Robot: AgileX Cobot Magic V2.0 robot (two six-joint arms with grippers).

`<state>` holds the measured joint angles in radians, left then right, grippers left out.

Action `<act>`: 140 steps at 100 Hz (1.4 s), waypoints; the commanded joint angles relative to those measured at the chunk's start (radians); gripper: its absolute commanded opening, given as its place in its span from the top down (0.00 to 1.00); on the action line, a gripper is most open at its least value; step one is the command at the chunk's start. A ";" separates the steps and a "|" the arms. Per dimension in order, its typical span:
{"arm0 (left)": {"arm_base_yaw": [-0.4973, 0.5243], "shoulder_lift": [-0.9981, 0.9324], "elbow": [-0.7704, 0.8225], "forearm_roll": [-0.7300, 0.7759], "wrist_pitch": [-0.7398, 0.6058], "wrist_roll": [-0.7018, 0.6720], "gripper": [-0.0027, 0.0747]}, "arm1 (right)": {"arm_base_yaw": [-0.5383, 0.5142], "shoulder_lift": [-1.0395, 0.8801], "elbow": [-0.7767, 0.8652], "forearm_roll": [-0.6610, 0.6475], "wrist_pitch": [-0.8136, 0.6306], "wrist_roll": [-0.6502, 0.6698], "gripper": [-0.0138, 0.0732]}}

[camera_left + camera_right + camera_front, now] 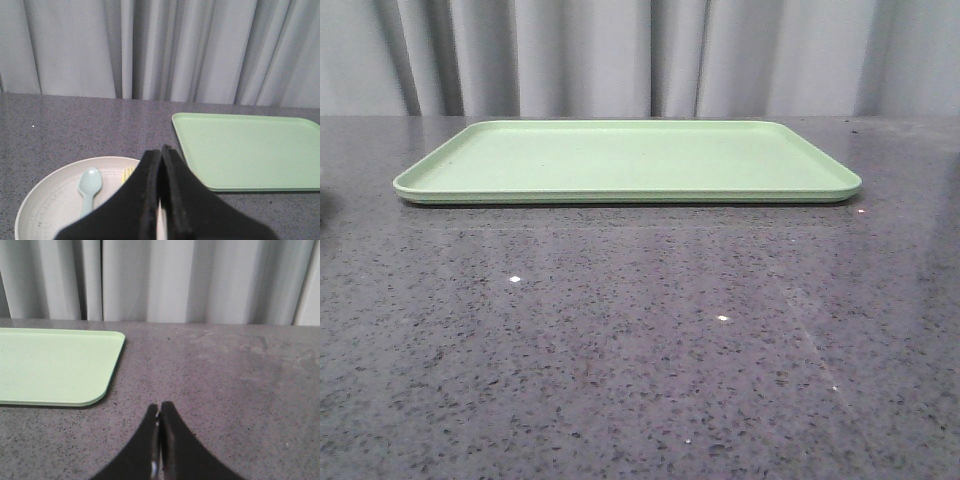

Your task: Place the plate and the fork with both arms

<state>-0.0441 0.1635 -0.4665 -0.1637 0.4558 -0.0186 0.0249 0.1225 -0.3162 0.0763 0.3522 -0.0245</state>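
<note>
In the left wrist view the cream round plate lies on the grey table beside the light-green tray. On the plate only the yellow tines of the fork show, the rest hidden behind my left gripper, which is shut with nothing between its fingers and hangs over the plate's edge. My right gripper is shut and empty above bare table, off the tray's corner. The front view holds only the tray; plate, fork and both grippers are out of it.
A light-blue spoon rests in the plate next to the fork. Grey curtains close off the back of the speckled table.
</note>
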 commanded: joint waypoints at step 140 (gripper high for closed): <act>0.001 0.402 -0.424 0.050 0.495 -0.002 0.19 | -0.006 0.330 -0.418 0.011 0.380 0.003 0.28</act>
<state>-0.0441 0.5552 -0.8556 -0.1306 1.0198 -0.0186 0.0249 0.4362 -0.6996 0.0810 0.7992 -0.0223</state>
